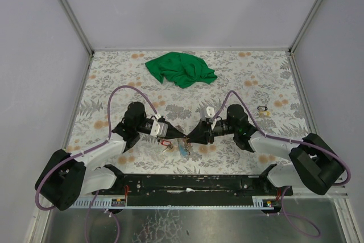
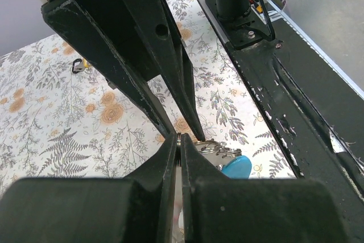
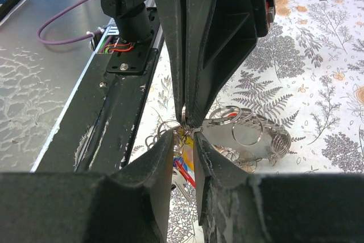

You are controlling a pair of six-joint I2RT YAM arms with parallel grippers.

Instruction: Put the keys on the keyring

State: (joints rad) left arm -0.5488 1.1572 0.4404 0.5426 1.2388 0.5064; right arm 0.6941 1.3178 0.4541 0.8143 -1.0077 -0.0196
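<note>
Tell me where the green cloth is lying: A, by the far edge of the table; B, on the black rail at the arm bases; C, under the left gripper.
A: the top view shows the green cloth bunched up by the far edge of the table.

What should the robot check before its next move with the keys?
1. Left claw shut, tips at the rings: ok.
2. What the left claw pinches: cannot tell.
3. Right claw nearly shut, tips facing the left claw: ok.
4. Blue key and red key close by the claws: ok.
5. Keys already on the keyring: cannot tell.
6. Green cloth well away: ok.
</note>
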